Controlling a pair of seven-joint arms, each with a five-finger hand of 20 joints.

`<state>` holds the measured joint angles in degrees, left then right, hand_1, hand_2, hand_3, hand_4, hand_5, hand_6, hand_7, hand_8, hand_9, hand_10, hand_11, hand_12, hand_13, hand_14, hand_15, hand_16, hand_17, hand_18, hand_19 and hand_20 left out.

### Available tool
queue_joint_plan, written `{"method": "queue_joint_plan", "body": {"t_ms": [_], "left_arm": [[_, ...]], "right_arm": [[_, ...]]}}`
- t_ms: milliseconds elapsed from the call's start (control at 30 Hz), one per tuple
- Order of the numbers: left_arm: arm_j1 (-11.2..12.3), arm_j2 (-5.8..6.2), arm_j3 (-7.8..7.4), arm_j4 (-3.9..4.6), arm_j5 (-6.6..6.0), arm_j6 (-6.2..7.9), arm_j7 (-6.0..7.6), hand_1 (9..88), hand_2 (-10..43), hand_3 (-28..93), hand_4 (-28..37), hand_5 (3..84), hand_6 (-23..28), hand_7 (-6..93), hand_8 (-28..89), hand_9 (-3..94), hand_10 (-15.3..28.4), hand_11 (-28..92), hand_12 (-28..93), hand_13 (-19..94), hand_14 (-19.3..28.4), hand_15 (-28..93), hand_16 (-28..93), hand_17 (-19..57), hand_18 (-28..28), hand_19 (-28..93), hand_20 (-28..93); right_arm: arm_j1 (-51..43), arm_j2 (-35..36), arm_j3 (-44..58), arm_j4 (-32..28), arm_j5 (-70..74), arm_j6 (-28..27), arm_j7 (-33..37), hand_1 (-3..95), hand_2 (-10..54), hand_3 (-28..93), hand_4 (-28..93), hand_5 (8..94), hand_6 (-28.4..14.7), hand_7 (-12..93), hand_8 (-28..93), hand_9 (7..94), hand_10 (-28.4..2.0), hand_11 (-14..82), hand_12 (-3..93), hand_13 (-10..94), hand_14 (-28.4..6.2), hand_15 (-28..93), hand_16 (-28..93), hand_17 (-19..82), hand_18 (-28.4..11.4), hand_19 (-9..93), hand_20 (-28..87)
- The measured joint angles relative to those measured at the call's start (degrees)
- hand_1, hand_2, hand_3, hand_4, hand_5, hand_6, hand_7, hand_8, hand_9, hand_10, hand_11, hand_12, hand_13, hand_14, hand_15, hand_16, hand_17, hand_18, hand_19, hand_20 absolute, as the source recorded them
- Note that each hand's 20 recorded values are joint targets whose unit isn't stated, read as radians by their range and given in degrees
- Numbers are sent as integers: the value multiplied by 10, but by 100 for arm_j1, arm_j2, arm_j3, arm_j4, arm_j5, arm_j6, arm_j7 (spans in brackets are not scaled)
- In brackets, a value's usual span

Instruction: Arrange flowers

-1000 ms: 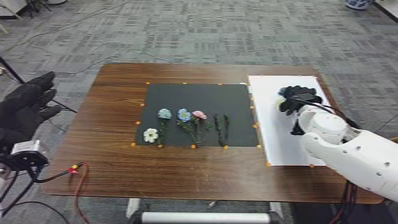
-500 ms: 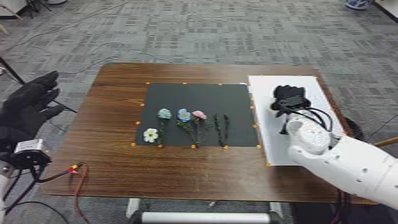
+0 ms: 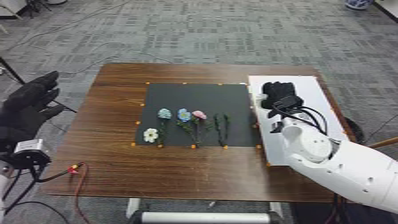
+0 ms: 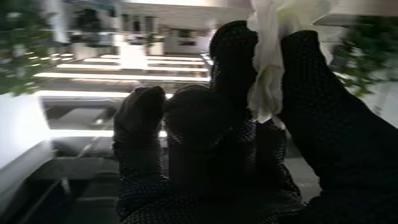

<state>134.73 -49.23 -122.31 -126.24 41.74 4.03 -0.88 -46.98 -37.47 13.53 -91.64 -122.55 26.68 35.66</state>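
Note:
My right hand (image 3: 279,93) is over the white panel (image 3: 286,156), with a small pale bloom (image 3: 261,98) at its left side. In the right wrist view, my right hand (image 4: 200,125) pinches a creamy white flower (image 4: 266,75) between thumb and finger; its stem is hard to make out. On the dark mat (image 3: 195,92) lie a white flower (image 3: 150,133), a teal flower (image 3: 164,114), a blue flower (image 3: 184,114), a pink flower (image 3: 199,115) and thin green sprigs (image 3: 222,130). My left hand (image 3: 28,102) is open, off the table's left side.
The brown table (image 3: 178,172) surrounds the mat and panel, with small orange markers along their edges. A red and black cable (image 3: 82,182) crosses its left front corner. The right arm (image 3: 342,167) extends over the table's right front part.
My right hand has moved left across the white panel and turned, and now stands close to the panel's left edge. The left hand and the flowers on the mat stay put.

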Motion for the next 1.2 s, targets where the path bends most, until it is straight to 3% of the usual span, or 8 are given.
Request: {"method": "queue_joint_plan", "body": {"t_ms": [533,900,1200], "left_arm": [[-96,47,86,21,0,1,-34,230,-38,684,-283,195,18,181,-98,106,73,95,179,4,88,248,-10,-185,177,335,86],[-83,39,61,17,1,5,-35,230,-39,683,-283,195,18,181,-97,106,73,95,179,4,88,248,-11,-185,177,335,85],[-91,45,68,23,-1,5,-28,230,-38,683,-283,195,18,181,-96,105,73,97,179,4,88,247,-11,-185,177,336,86]], "right_arm": [[594,-1415,-447,258,160,-227,-554,461,-95,882,-254,728,25,511,-31,875,-37,218,544,753,-31,673,406,305,-203,811,532],[623,-1369,-400,9,126,-955,-630,458,-95,880,-254,741,29,491,-30,874,-41,206,548,737,-33,671,419,294,-204,807,535],[656,-1336,-442,112,89,-1123,-605,432,-95,872,-272,709,32,472,-14,842,-36,191,541,714,-34,670,423,280,-203,800,536]]}}
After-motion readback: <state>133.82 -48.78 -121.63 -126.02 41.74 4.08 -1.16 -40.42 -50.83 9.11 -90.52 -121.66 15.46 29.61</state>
